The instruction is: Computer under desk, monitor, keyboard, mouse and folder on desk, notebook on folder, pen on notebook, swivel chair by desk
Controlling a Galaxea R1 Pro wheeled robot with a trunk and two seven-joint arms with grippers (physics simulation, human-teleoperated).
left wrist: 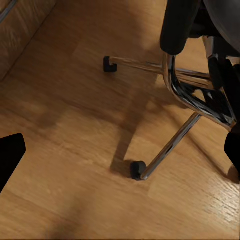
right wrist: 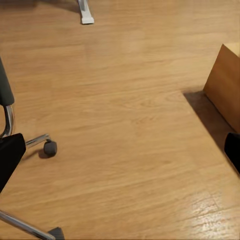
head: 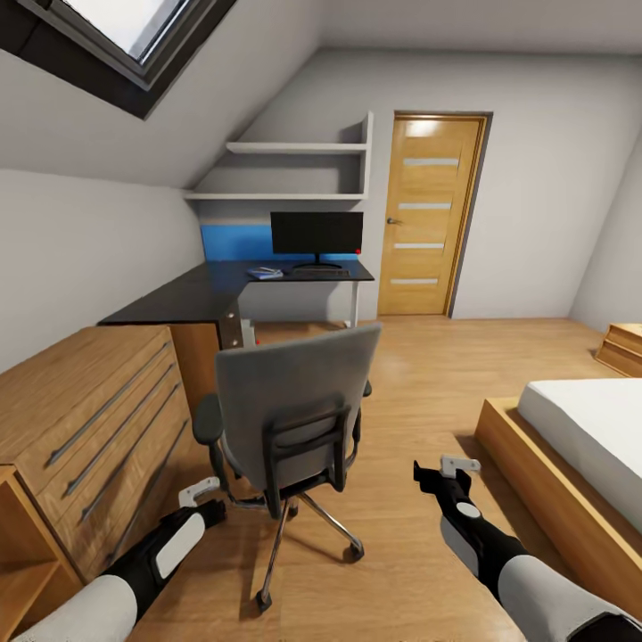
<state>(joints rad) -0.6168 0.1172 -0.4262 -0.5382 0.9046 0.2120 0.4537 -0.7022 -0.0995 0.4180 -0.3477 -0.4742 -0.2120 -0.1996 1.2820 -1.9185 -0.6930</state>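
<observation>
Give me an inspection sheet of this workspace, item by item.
Surface: black desk top, mostly bare near the corner.
Job's things: monitor upright on the desk; keyboard in front of it; a blue flat item lies beside the keyboard; swivel chair stands on the floor, back toward the camera, apart from the desk.
Clutter: nothing seen.
End effectors: left end effector and right end effector low beside the chair, holding nothing; opening unclear.
Cables: nothing seen.
Surroundings: wood cabinet, bed, door, wall shelves.

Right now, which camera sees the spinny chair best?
The head view: the whole swivel chair shows there, back towards the camera. The left wrist view catches its chrome legs and castors; the right wrist view only an edge and a castor.
</observation>
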